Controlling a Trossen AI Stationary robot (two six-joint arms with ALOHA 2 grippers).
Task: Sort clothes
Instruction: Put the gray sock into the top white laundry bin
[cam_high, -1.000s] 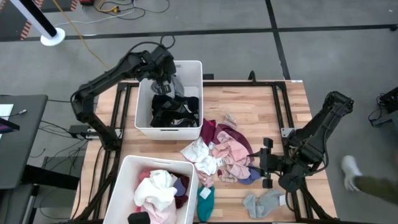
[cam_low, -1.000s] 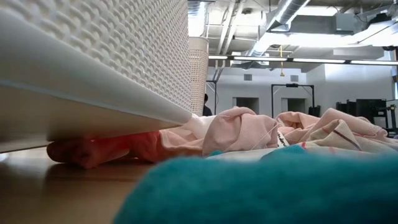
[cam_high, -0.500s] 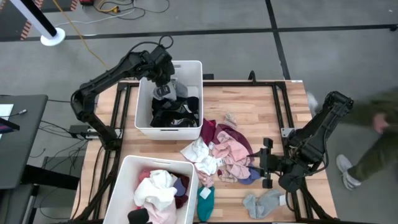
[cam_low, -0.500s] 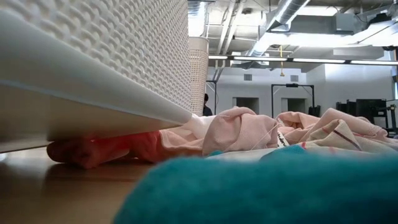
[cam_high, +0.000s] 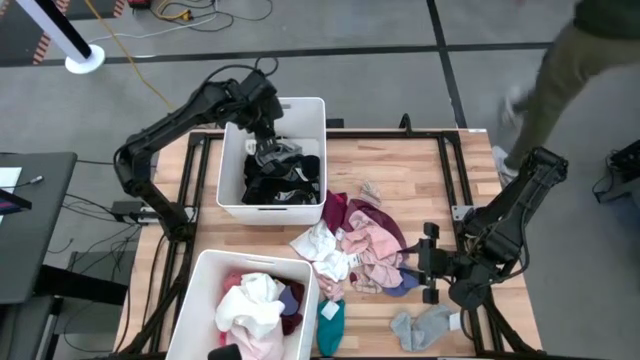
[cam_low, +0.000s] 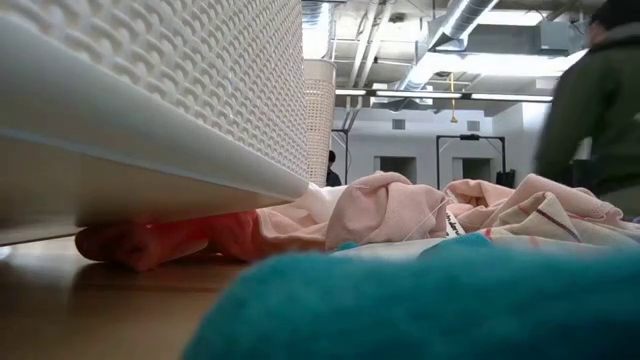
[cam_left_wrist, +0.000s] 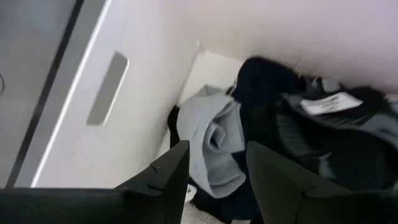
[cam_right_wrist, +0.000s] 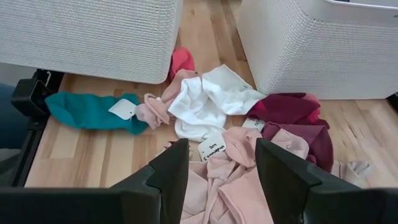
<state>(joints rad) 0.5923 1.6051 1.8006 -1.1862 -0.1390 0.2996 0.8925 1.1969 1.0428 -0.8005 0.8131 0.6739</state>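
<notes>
Your left gripper has its fingers spread apart with nothing pinched between them; a grey garment lies loose just below them in the far bin, on top of the dark clothes already there. From above, that gripper hangs over the bin's back corner with its arm reaching in from the table's left edge. You look to be at the end of a drop: the grey piece is in the bin with the dark items, and the fingers are clear of it.

Your right gripper waits with its fingers wide apart and empty, well above the right side of the table, facing the unsorted pile.

That pile sits mid-table to the right of the two bins: pink pieces, a white garment, maroon ones, and a teal sock beside the near bin. A grey sock lies apart near the front edge. The near bin holds the light and coloured things.

Next, lift your left gripper straight up out of the bin so it doesn't snag the grey fabric, then bring it to the pile for another piece. A person is walking past the table's far right corner; mind them.
</notes>
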